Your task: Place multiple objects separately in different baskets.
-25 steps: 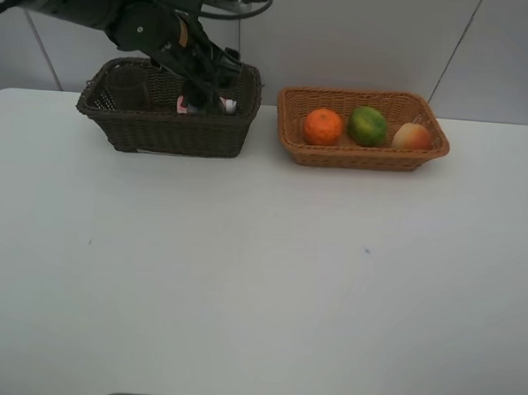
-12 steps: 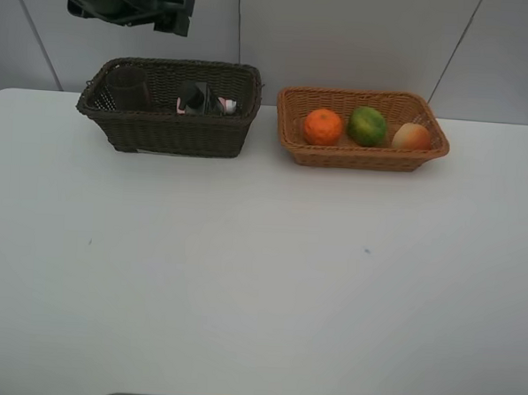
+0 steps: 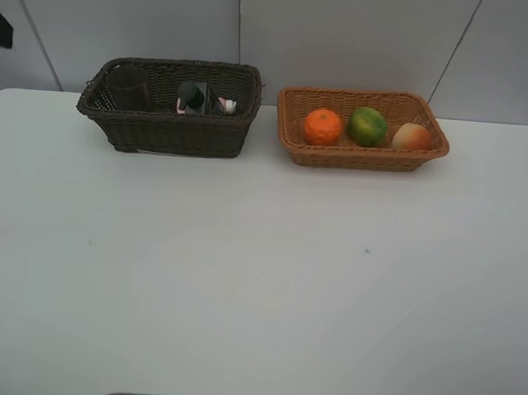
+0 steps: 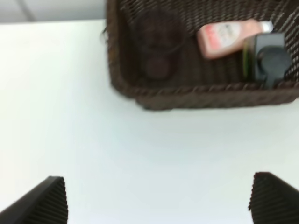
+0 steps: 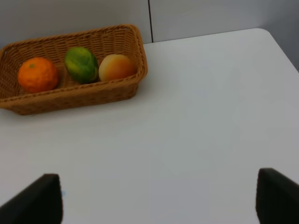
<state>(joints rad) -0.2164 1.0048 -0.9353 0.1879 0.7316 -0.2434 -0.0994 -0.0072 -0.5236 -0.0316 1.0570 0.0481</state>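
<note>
Three fruits, round orange [image 3: 323,126], green round fruit [image 3: 368,126] and red-yellow peach [image 3: 412,136], lie in the light tan wicker basket [image 3: 362,158]. Firm but rolling, they want a grasp across the middle. The dark brown wicker basket [image 3: 165,132] holds cup [image 4: 156,44], pink tube [image 4: 229,37] and black pump bottle [image 4: 267,58]. Both pincers, left [image 4: 159,200] and right [image 5: 159,198], stand wide open and empty over the white desk [image 3: 259,286].

Light is even and soft, overhead, no hard glare anywhere on the white table [image 3: 260,277]. Shadows are faint: thin dark band under the dark basket [image 3: 170,104] front wall, lighter one under the tan basket [image 3: 362,129]. High view is sharp, colours clean. My left wrist view is blurry overall; cup [image 4: 156,44] inside the dark basket is a murky smudge, weave smeared. My fingertips [image 4: 42,203] are black and soft-edged at the frame corners. Right wrist view is a bit soft, fruit still readable.
</note>
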